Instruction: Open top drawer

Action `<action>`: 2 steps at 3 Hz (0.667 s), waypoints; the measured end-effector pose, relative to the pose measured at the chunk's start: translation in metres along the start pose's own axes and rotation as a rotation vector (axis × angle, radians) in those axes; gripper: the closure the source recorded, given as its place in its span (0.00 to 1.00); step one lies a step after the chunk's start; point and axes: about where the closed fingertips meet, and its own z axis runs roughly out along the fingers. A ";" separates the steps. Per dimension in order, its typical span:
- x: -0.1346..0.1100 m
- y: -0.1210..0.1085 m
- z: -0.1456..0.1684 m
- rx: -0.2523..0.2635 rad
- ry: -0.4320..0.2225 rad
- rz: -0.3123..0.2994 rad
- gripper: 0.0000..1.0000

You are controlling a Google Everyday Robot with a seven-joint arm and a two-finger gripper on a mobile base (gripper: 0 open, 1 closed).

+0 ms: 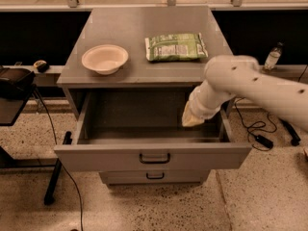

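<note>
The top drawer (120,158) of the grey cabinet stands pulled out, its wide front low in the view with a small black handle (154,158) at centre. Its deep plain grey interior (134,114) shows and holds nothing. My gripper (192,120), on a white arm reaching in from the right, hangs over the right part of the open drawer, above its floor and away from the handle. A narrower drawer (155,176) below is closed.
A cream bowl (105,58) and a green snack packet (176,46) lie on the cabinet top. A black device (14,83) stands at the left, a bottle (272,57) at the right, and cables (255,136) lie on the floor to the right.
</note>
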 end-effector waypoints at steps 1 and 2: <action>0.008 0.032 0.044 -0.092 0.072 0.018 1.00; 0.013 0.064 0.063 -0.205 0.109 0.001 1.00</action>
